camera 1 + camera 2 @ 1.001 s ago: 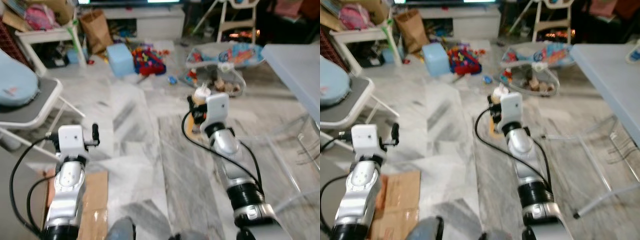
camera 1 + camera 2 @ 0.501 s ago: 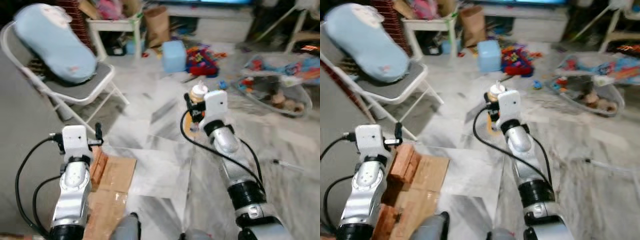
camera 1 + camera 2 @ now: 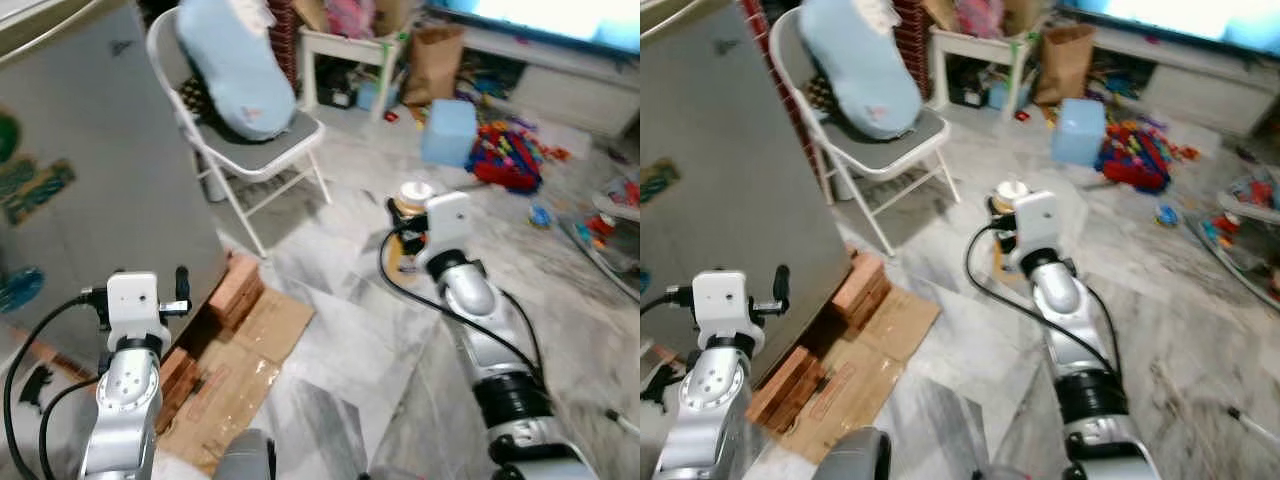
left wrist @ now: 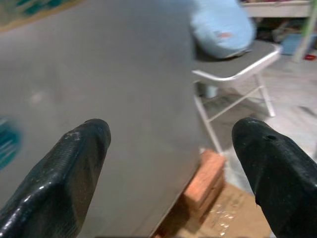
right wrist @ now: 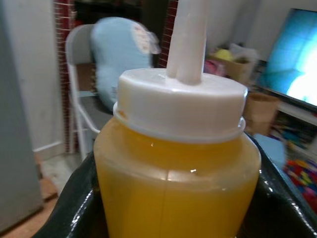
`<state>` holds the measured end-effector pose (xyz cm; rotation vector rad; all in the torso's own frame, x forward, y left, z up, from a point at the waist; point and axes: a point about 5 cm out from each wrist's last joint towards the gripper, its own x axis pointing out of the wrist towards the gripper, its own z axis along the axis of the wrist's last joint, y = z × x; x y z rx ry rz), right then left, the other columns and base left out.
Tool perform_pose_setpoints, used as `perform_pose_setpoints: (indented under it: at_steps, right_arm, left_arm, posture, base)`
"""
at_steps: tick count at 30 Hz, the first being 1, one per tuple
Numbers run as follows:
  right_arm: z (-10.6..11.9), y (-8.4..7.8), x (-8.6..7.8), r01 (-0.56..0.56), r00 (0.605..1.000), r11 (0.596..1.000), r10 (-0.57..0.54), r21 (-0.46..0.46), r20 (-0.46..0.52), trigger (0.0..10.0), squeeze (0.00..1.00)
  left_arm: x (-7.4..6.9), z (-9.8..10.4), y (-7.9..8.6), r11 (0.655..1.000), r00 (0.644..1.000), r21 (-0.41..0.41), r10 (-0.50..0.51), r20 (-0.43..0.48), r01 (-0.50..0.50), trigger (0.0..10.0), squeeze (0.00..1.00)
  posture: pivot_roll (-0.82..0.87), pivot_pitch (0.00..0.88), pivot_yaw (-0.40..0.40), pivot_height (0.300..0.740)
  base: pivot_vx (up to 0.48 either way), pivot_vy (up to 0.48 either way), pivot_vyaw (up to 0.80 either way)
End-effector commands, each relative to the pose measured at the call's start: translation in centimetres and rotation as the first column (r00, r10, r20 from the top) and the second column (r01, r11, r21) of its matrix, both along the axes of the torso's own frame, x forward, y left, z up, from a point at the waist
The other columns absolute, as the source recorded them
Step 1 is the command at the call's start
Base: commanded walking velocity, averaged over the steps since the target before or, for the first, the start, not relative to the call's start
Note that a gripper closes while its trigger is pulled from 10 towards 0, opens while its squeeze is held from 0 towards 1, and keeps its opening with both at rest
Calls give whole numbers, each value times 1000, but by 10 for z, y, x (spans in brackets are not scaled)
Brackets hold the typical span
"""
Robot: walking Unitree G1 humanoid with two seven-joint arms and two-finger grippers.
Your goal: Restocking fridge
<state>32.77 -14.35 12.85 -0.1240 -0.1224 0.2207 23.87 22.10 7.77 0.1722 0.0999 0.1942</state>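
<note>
i see right gripper (image 3: pixel 408 222) clamped on orange squeeze bottle (image 5: pixel 177 163), held above marble floor (image 3: pixel 340 330); left gripper (image 4: pixel 171 163) fingers spread, empty, facing grey fridge (image 3: pixel 90 170) beside folding chair (image 3: pixel 250 150)

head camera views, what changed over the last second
The camera has swung to the robot's left: the grey fridge now fills the left side, with the folding chair beside it, while the table on the right is gone from the frame. The right pincer stays shut on the sauce bottle; the left pincer stays open and empty.
</note>
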Motion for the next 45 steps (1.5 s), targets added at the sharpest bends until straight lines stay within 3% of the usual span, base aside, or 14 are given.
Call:
perform_pose_setpoints:
  at_steps: [1, 9, 22, 25, 45]
  right_arm:
    - [6, 11, 0, -41, 999, 999, 41, 8, 23, 10000, 0]
    - [9, 12, 3, -51, 998, 999, 51, 10, 27, 10000, 0]
    - [6, 2, -1, 4, 1000, 1000, -4, -4, 26, 10000, 0]
    - [6, 0, 0, 23, 1000, 999, -23, 31, 20, 10000, 0]
    - [1, -26, -9, 149, 989, 989, -149, 15, 4, 10000, 0]
  left_arm:
    - [-3, 3, 4, 1000, 1000, -12, 20, 7, -19, 10000, 0]
    - [4, 6, -8, 999, 1000, -30, -12, 20, 12, 10000, 0]
    - [3, 4, -7, 997, 1000, -81, -15, -6, 14, 10000, 0]
    - [3, 4, -8, 995, 1000, -94, -24, -7, 23, 10000, 0]
    - [8, 6, -7, 997, 999, -73, -34, 3, 34, 10000, 0]
  posture:
    - [67, 95, -52, 740]
    - [65, 89, -56, 740]
    - [63, 92, -52, 740]
    - [62, 90, -52, 740]
    - [56, 78, -39, 740]
  base:
    - [0, 0, 800]
    - [0, 0, 800]
    - [0, 0, 800]
    - [0, 480, 456]
    - [0, 445, 0]
